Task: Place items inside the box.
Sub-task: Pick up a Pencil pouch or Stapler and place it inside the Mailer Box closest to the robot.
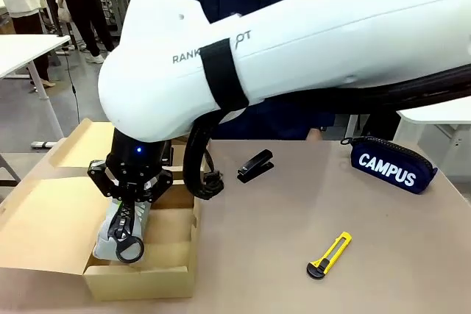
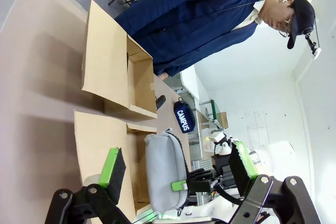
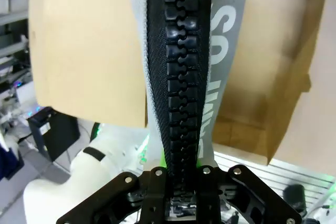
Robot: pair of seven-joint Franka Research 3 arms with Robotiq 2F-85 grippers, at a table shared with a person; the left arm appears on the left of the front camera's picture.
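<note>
My right gripper (image 1: 126, 215) reaches across to the open cardboard box (image 1: 147, 273) at the table's front left, shut on the grey pencil case (image 1: 109, 234). The case hangs down into the box. In the right wrist view its black zipper (image 3: 176, 77) runs up from between the shut jaws of the right gripper (image 3: 181, 195). A navy pencil case lettered "CAMPUS" (image 1: 390, 167), a black stapler (image 1: 255, 165) and a yellow-and-black utility knife (image 1: 330, 255) lie on the table. My left gripper (image 2: 177, 162) is open and holds nothing; beyond it shows the grey pencil case (image 2: 163, 166).
The box's lid lies open to its left. A person in a dark blue jacket (image 2: 199, 14) stands at the far side of the table. My right arm (image 1: 309, 42) spans the table above the stapler.
</note>
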